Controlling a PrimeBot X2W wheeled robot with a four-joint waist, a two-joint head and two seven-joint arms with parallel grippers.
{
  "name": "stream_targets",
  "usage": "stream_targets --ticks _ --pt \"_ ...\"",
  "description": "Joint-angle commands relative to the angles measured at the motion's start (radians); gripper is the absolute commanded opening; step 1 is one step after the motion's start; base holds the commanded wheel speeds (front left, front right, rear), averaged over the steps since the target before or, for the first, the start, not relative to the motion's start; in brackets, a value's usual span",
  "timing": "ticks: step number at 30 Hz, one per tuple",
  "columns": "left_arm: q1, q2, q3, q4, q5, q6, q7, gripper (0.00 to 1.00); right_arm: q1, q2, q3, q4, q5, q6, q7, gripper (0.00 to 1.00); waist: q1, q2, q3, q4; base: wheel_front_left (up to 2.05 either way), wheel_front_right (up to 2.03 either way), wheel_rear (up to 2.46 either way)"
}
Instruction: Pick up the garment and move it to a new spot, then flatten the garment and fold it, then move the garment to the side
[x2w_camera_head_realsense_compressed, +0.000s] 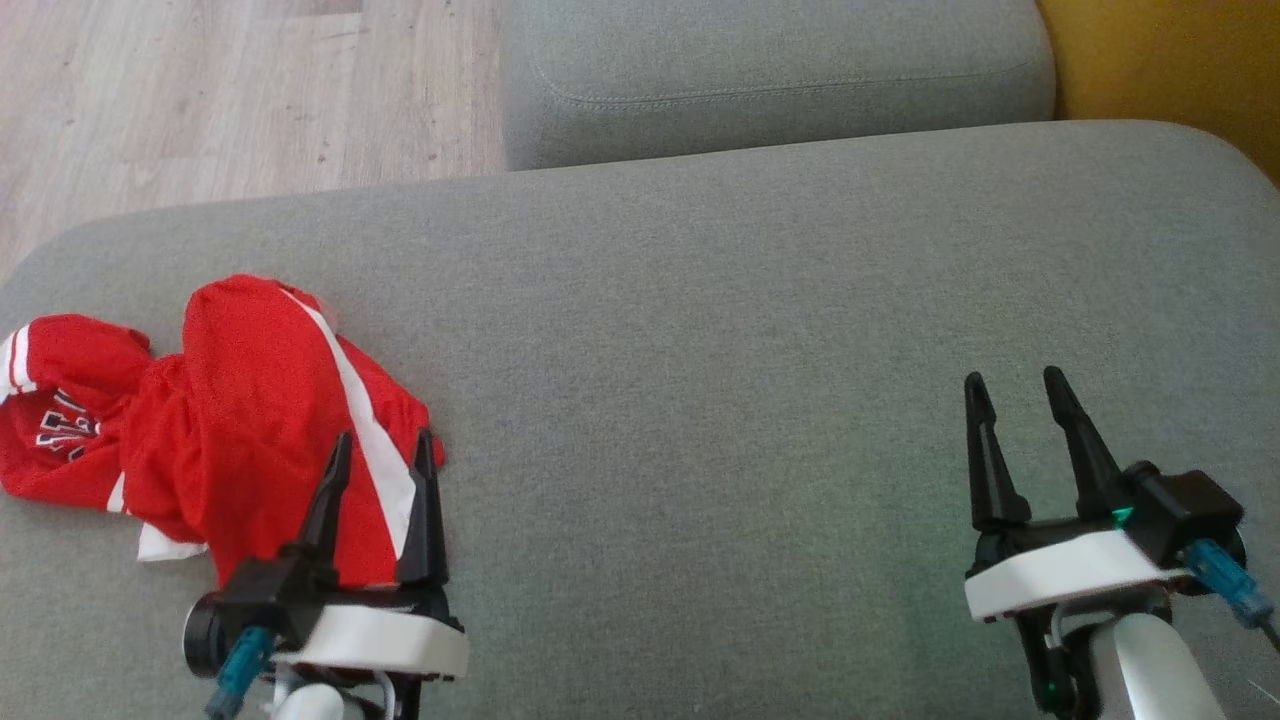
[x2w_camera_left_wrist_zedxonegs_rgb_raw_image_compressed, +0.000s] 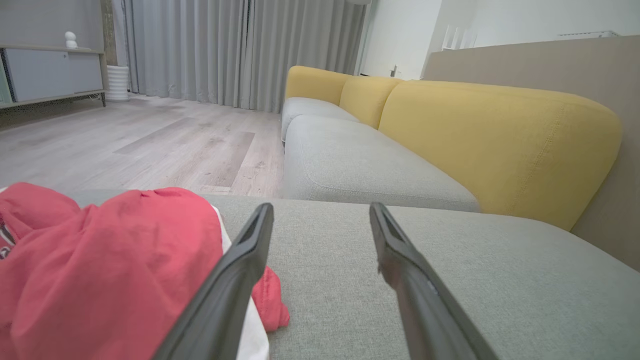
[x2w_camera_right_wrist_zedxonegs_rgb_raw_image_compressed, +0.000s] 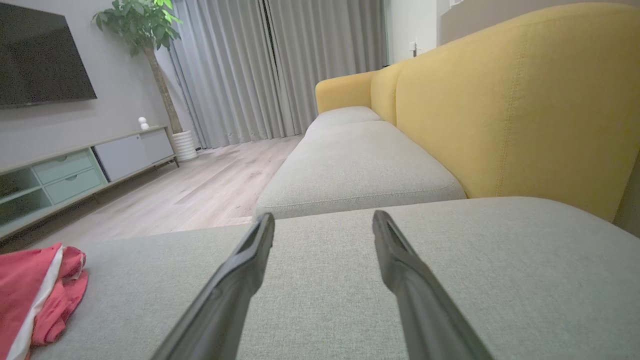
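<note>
Head view has the red garment (x2w_camera_head_realsense_compressed: 230, 420) lying in a crumpled heap at the left end of the grey sofa seat (x2w_camera_head_realsense_compressed: 700, 330), with a white stripe twisted across it and some lettering on the bunched part at the far left. The left claw (x2w_camera_head_realsense_compressed: 385, 445) sits at the heap's near right edge, its fingers spread wide and holding nothing. In the left wrist view one finger crosses in front of the red cloth and the other points over bare cushion; I can't tell whether it touches the cloth. The right claw (x2w_camera_head_realsense_compressed: 1015, 380) is well apart over the bare right half of the seat, also wide open and empty. I'd say this is the first step, with the pick-up not yet begun. The next move, to my eye, calls for the left claw to shift a little to its left and dip so both fingers straddle a fold, then pinch.
</note>
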Motion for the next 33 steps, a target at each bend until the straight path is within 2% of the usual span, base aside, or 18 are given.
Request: stream_targets --ticks 1,15,20,24,30,33 --pt "-0.062 0.019 0.015 -0.036 0.037 0.008 -0.015 1.0 -0.062 -0.008 0.026 -0.038 -0.042 -0.001 -0.017 1.0 0.0 0.0 0.0 0.0 0.0 0.0 0.0" --pt "-0.079 0.075 -0.074 -0.035 0.24 0.069 -0.056 1.0 -0.072 -0.009 0.054 -0.064 -0.24 -0.001 -0.058 1.0 0.0 0.0 -0.003 0.0 0.0 0.0 0.0" --pt "-0.078 0.065 -0.08 -0.048 0.249 0.089 -0.068 1.0 -0.072 -0.009 0.064 -0.072 -0.28 -0.001 -0.07 1.0 0.0 0.0 -0.003 0.001 0.0 0.0 0.0" --pt "-0.061 0.022 -0.034 -0.068 0.186 0.072 -0.08 1.0 -0.063 -0.01 0.062 -0.068 -0.195 -0.001 -0.082 1.0 0.0 0.0 -0.004 0.003 0.0 0.0 0.0" --pt "-0.02 -0.029 0.043 -0.057 0.134 0.009 -0.093 1.0 -0.044 -0.01 0.062 -0.029 0.016 -0.001 -0.094 1.0 0.0 0.0 -0.01 0.004 0.0 0.0 0.0" --pt "-0.005 -0.045 0.072 -0.023 0.109 -0.02 -0.093 1.0 -0.037 -0.01 0.075 0.015 0.071 -0.001 -0.094 1.0 0.0 0.0 -0.013 0.002 0.0 0.0 0.0"
